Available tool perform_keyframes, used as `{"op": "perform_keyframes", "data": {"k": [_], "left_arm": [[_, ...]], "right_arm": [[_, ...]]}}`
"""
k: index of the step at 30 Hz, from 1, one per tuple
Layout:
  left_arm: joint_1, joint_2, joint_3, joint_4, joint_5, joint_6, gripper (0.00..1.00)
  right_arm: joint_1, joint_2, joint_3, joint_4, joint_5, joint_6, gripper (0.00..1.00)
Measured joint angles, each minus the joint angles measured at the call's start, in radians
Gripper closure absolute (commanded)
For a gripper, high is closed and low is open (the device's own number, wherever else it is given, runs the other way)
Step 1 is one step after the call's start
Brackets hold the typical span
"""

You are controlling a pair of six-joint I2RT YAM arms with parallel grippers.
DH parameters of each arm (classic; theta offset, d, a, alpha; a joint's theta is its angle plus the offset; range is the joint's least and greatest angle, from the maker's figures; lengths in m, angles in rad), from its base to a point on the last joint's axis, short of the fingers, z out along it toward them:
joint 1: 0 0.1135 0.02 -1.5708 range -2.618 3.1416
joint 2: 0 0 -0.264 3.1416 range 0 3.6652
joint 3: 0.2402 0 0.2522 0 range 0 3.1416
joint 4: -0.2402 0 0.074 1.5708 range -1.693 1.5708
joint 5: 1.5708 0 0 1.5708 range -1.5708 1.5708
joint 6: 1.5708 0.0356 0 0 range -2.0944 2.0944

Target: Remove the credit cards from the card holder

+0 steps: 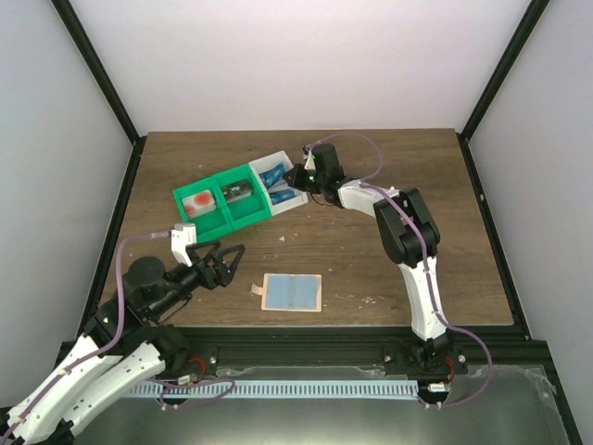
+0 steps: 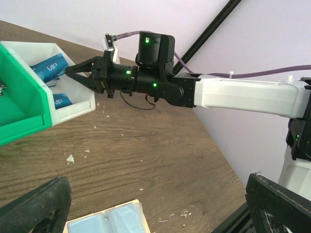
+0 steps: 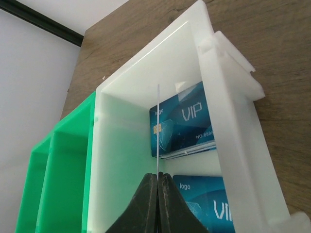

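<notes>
The card holder (image 1: pixel 292 293) lies flat on the wooden table, pale blue with tan edging and a small tab on its left; its corner shows in the left wrist view (image 2: pixel 109 221). My right gripper (image 3: pixel 159 175) is shut on a thin credit card (image 3: pixel 158 126), seen edge-on, just above the white bin (image 3: pixel 121 145). Inside that bin lie several more blue credit cards (image 3: pixel 187 121) (image 3: pixel 204 204) marked VIP. My left gripper (image 1: pixel 225 264) stands open above the table, just left of the holder, holding nothing.
A green two-part bin (image 1: pixel 218 204) adjoins the white bin (image 1: pixel 283 185) at the back; it holds a red-orange item (image 1: pixel 201 200) and a dark item (image 1: pixel 237 192). The right arm (image 1: pixel 408 232) reaches across the table's right half. Small white flecks dot the wood.
</notes>
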Motion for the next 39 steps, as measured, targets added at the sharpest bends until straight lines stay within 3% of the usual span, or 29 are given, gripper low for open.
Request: {"op": "perform_keyframes", "data": {"k": [20, 39], "left_arm": [[0.0, -0.005, -0.001, 0.0, 0.0, 0.001, 0.0], [0.0, -0.007, -0.004, 0.0, 0.0, 0.001, 0.0]], "right_arm": [[0.0, 0.068, 0.135, -0.052, -0.019, 0.011, 0.99], [0.0, 0.13, 0.219, -0.115, 0.002, 0.01, 0.89]]}}
